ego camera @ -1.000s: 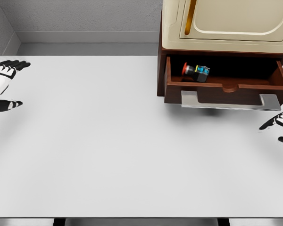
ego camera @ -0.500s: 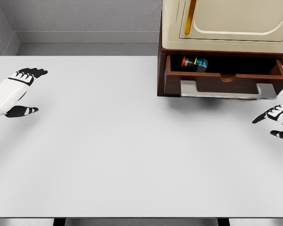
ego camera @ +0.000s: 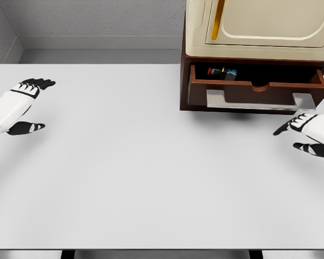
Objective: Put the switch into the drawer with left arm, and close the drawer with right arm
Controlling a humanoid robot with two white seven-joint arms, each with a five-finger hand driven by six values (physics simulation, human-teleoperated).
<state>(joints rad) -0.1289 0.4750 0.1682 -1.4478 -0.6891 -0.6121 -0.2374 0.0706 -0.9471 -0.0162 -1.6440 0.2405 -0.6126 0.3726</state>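
White table (ego camera: 151, 178) carries a cream-and-brown cabinet (ego camera: 259, 32) at its far right. The drawer (ego camera: 256, 91), at the cabinet's base, stands partly open. Right hand (ego camera: 308, 135) hovers just below the drawer's handle (ego camera: 259, 100), fingers spread, empty. Left hand (ego camera: 19, 105), far left of the cabinet, is wide, empty. The switch (ego camera: 221, 72) lies inside the drawer, left rear.

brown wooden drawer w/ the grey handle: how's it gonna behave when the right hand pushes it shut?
The brown wooden drawer will probably slide straight back as one stiff piece; it sits square in the cabinet. The wide grey handle gives a broad contact, but the right hand is off to one side, so it might bind. The red-capped switch inside may roll.
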